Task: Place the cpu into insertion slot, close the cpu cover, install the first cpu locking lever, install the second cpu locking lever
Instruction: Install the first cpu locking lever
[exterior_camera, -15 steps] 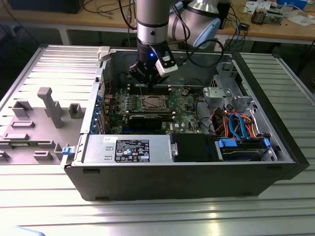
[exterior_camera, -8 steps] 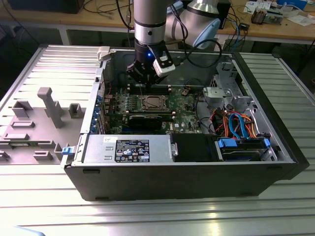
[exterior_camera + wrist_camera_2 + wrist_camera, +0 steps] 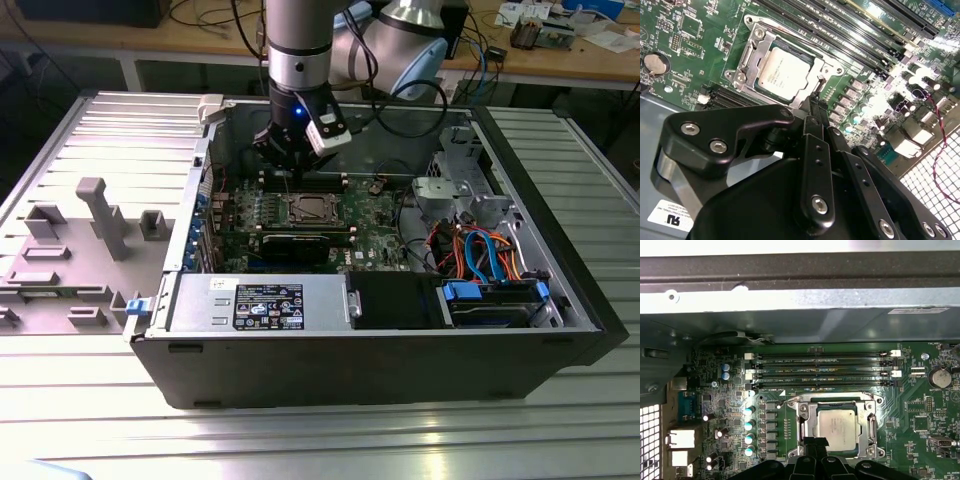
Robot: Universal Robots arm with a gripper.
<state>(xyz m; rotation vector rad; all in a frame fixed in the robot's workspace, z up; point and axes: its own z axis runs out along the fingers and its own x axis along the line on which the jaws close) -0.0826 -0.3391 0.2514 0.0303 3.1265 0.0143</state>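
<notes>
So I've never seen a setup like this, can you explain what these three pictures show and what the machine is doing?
This is a robot arm working inside an open black desktop computer case on a ribbed metal table. The exterior view looks at the whole scene from off the arm. Both wrist views come from cameras riding on the arm and look down at the green circuit board. The black gripper, the arm's hand, sits close above the small square chip with the silvery top. That chip, the cpu, already lies in its socket, with the silvery metal cover frame around it. The gripper holds nothing that I can see.
</notes>
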